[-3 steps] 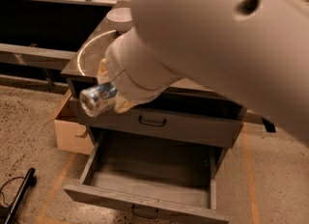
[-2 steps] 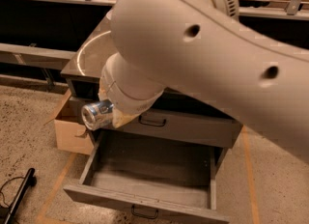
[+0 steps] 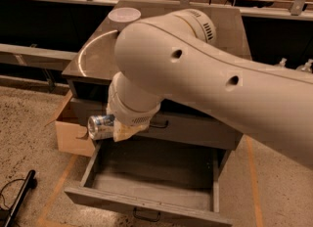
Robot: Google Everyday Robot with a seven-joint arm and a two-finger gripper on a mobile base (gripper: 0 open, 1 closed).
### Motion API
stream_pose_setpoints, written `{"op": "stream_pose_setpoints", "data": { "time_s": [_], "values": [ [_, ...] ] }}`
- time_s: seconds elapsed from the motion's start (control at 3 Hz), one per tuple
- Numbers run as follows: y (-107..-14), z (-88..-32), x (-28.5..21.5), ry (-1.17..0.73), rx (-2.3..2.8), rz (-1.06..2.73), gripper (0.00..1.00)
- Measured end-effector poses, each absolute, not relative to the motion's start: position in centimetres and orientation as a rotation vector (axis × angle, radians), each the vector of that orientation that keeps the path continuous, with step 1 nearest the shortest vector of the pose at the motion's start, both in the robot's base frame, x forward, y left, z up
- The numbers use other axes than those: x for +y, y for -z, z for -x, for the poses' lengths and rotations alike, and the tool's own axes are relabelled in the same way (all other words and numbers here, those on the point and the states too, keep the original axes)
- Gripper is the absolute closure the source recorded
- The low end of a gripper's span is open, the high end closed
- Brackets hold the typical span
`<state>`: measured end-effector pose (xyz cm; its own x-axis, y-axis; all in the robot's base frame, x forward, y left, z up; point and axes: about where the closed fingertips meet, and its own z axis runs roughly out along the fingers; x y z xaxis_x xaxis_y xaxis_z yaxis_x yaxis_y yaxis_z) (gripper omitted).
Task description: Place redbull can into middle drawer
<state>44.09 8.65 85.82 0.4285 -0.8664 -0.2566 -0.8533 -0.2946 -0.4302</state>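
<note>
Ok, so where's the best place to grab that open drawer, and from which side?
Grip the small black handle centred on the front of the middle drawer, coming from the front: a narrow bar standing off a flat face, which the jaws can likely close around. The gripper is above the drawer's back left, shut on the redbull can.

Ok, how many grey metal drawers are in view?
2: one shut grey drawer behind the gripper, one pulled-open grey drawer below. The gripper grips the silver-blue can. The arm may hide others.
</note>
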Motion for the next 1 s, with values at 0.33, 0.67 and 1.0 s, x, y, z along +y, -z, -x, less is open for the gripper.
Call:
{"op": "stream_pose_setpoints", "data": {
  "time_s": [0.33, 0.67, 1.0],
  "values": [
    [-85.9, -44.1, 8.7, 0.035, 1.448, 2.18, 1.0],
    [-83.3, -44.5, 7.7, -0.021, 1.491, 2.122, 1.0],
    [-79.1, -44.9, 5.6, -0.128, 1.563, 2.026, 1.0]
  ]
}}
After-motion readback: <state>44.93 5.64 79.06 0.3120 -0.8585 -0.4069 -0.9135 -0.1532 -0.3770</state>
